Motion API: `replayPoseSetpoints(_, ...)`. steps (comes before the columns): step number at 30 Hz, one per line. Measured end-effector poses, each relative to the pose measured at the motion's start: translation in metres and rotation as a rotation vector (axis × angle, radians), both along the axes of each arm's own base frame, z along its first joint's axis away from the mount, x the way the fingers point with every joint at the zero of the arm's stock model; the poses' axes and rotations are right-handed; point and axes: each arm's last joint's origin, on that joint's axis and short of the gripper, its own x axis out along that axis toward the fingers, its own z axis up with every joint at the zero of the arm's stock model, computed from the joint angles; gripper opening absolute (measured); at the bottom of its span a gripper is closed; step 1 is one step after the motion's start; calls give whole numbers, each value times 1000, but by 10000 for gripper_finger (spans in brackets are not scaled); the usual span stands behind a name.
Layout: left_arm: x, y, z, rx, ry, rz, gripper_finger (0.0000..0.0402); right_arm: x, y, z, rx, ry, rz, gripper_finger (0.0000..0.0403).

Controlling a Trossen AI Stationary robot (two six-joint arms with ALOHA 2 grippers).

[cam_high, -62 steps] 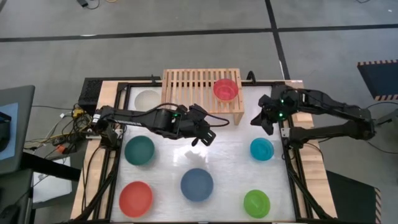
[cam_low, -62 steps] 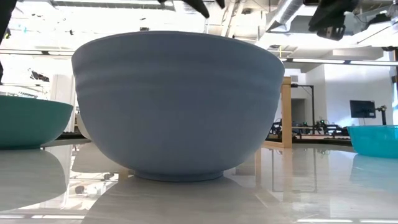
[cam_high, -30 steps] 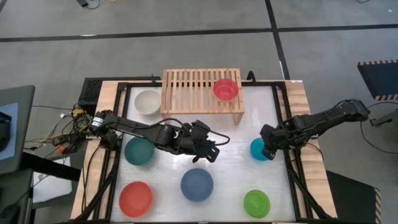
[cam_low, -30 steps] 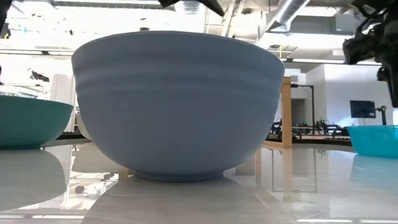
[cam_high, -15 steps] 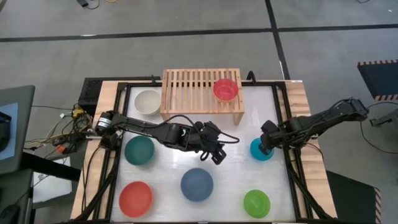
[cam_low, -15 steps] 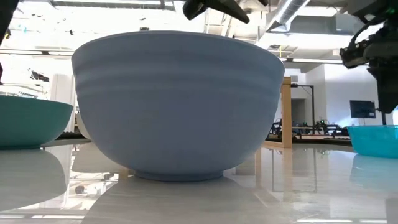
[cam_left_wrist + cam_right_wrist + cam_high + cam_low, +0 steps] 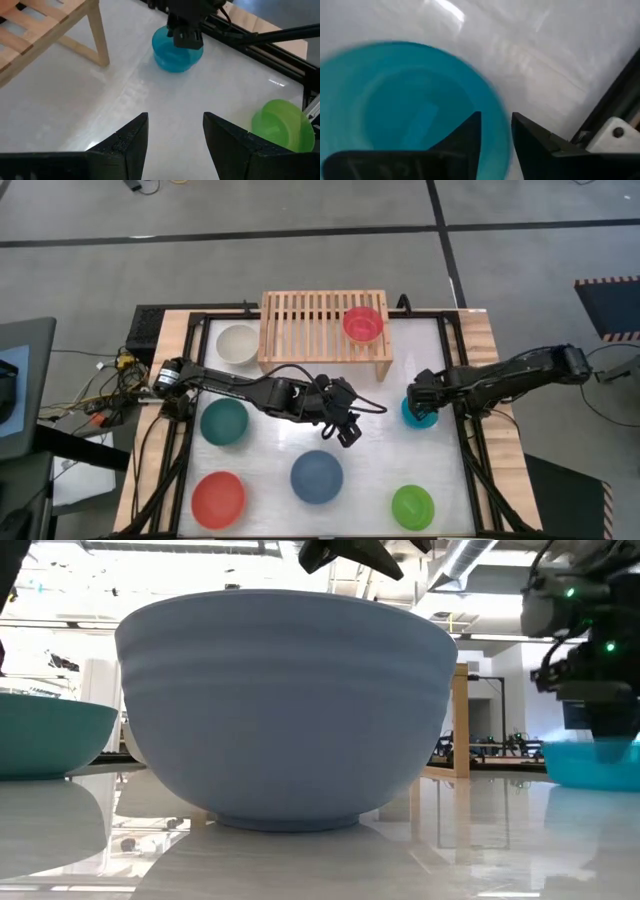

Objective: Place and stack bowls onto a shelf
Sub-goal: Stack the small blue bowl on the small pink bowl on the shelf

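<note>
Right gripper at the cyan bowl's rim; no writing can be read.

Dark blue bowl (image 7: 285,705) sits nearest. Left gripper (image 7: 343,430) hovers mid-table, fingers (image 7: 127,145) spread and empty. Right gripper (image 7: 420,392) straddles the rim of the cyan bowl (image 7: 400,105), fingers (image 7: 465,137) narrowly apart. Farther back, the pink bowl (image 7: 363,323) rests on the shelf (image 7: 300,320).

The table (image 7: 370,480) is glossy white with a pale wood border, and the slatted shelf (image 7: 300,320) is light wood with a pink bowl (image 7: 363,324) on it. The other bowls are white (image 7: 238,344), teal (image 7: 224,422), red (image 7: 218,498), dark blue (image 7: 317,476), green (image 7: 413,507) and cyan (image 7: 412,416). Both arms are black, as are the right gripper (image 7: 424,392) and the left gripper (image 7: 345,431).
</note>
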Motion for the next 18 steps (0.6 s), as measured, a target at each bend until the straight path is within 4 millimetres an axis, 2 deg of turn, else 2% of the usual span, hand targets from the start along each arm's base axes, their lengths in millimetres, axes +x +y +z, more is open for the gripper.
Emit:
replayPoseSetpoints(4,0,2,0,0,0,4,173,4,0,-6,31,2,28,84)
replayPoseSetpoints(8,0,5,0,-5,3,19,173,8,5,-1,27,-88,37,24)
replayPoseSetpoints(12,-2,8,-3,-27,37,57,173,11,13,13,-62,-220,15,24)
replayPoseSetpoints(18,-3,19,-6,-27,60,123,173,23,26,50,-197,-401,75,24)
